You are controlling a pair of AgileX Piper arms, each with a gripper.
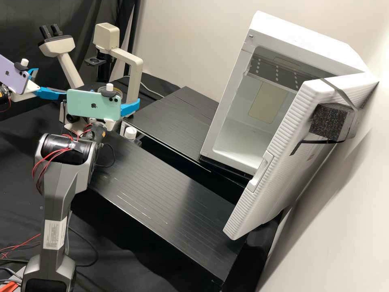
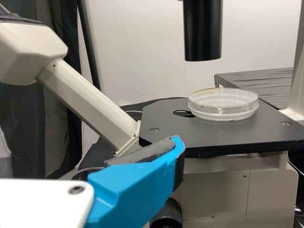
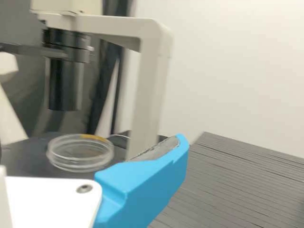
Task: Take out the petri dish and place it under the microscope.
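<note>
A petri dish (image 2: 223, 110) lies flat on the black stage (image 2: 223, 140) of a cream microscope (image 1: 130, 65), in clear plastic with an amber mark on the far part of its rim. In the left wrist view the dish sits partly over the round opening in the stage, below the level of a black cylinder (image 2: 203, 31) that hangs over the stage. The dish touches neither tool.

The left tool (image 1: 52, 83) is at the left edge of the high view, beside the microscope. Its two blue fingers stand well apart, with nothing held between them. The right tool (image 1: 129, 108) is in front of the microscope, behind a mint-green phone (image 1: 91, 106) fixed to its arm. It is open too: in the right wrist view the grey pad (image 3: 159, 149) of one blue finger is bare, with nothing pressed to it. It stands fully open.

A lilac phone (image 1: 12, 75) is fixed to the left arm. On the right of the high view, beyond the ridged black desk (image 1: 162, 194), a white fridge (image 1: 300, 32) has its door (image 1: 279, 150) standing open
</note>
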